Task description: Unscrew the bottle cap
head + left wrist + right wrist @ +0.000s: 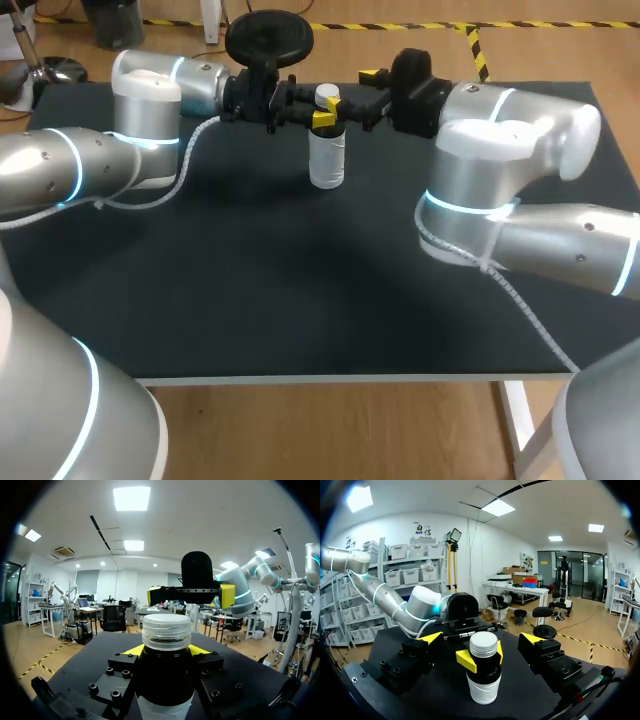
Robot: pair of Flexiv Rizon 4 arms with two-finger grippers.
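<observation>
Stood upright toward the far edge of the table (250,300): bottle (327,160), clamped just under the cap (166,630) by the left gripper (166,651), probably to stop it turning. Facing it, spread wide, touching nothing: right gripper (190,594), seemingly lined up to twist

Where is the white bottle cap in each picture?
Head view: cap on the bottle, far middle of the table.
Left wrist view: cap close ahead of the left gripper, which clamps the bottle.
Right wrist view: cap inside the open right gripper, untouched.
Shared landmark: the left gripper's yellow tips on the bottle under the cap.
</observation>
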